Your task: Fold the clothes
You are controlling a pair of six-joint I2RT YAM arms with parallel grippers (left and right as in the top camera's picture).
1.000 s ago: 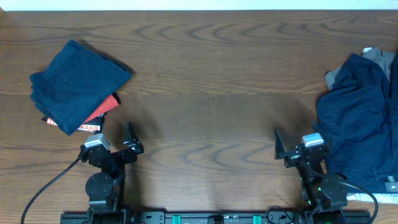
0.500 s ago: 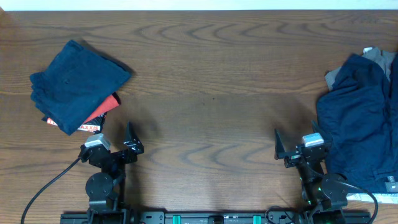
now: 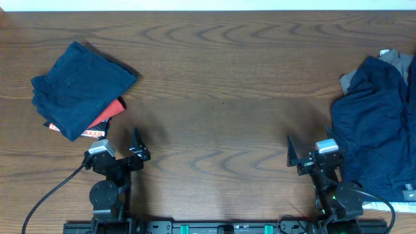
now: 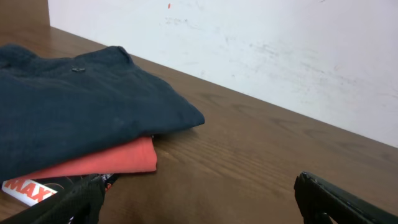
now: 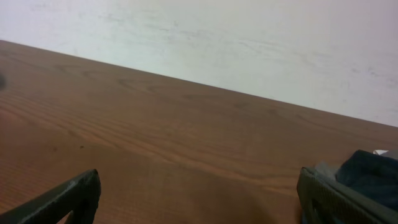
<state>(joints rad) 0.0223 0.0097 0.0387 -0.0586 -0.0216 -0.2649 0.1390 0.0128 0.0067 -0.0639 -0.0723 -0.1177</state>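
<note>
A folded stack lies at the left of the table: navy shorts (image 3: 81, 84) on top of a red piece (image 3: 110, 112) and a black printed piece (image 3: 91, 134). In the left wrist view the navy shorts (image 4: 81, 106) lie over the red piece (image 4: 106, 162). A loose heap of navy clothes (image 3: 374, 130) with a grey piece (image 3: 396, 62) lies at the right edge; a bit of it shows in the right wrist view (image 5: 373, 177). My left gripper (image 3: 120, 146) is open and empty near the front, right of the stack. My right gripper (image 3: 309, 149) is open and empty beside the heap.
The wooden table (image 3: 221, 84) runs to a white wall at the back (image 5: 249, 37). A black cable (image 3: 49, 195) trails from the left gripper. A white tag or paper (image 3: 393, 206) lies at the front right by the heap.
</note>
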